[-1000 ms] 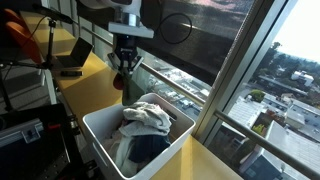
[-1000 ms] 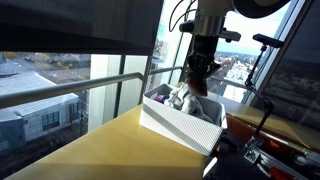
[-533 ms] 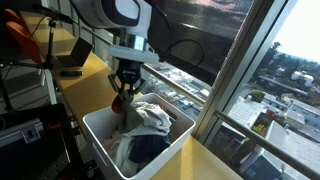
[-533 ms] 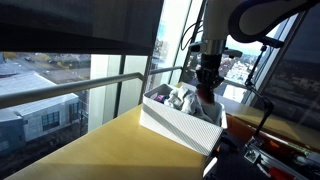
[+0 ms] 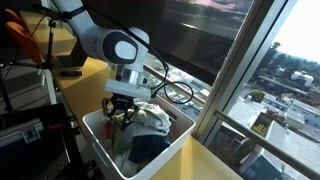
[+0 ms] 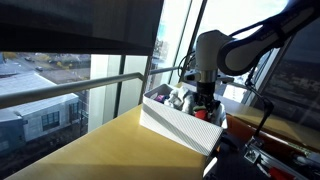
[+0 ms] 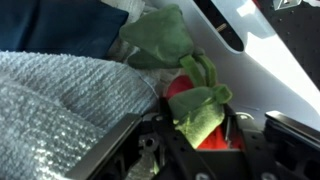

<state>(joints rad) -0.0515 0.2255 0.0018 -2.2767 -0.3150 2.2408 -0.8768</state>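
Observation:
A white bin [image 5: 93,128] [image 6: 180,125] full of laundry stands on the yellow counter by the window. My gripper [image 5: 120,117] [image 6: 203,106] is lowered into the bin's corner, beside a white-grey bundle [image 5: 150,115]. In the wrist view a small green and red cloth [image 7: 198,108] lies between the fingers of the gripper [image 7: 200,135], with dark gaps on both sides of it, so the jaws stand apart. A grey knitted fabric [image 7: 60,100] lies to one side, a blue garment [image 7: 60,25] beyond it, and the bin's white wall [image 7: 270,70] on the other side.
The window glass and its railing [image 5: 190,95] run close behind the bin. A laptop [image 5: 70,60] and cables sit further along the yellow counter [image 6: 90,150]. Dark equipment [image 5: 20,130] stands in front of the counter, and a stand with gear [image 6: 265,120] is beside the bin.
The arm came down from above the bin into its corner, carrying the red and green cloth. The jaws have widened around the cloth.

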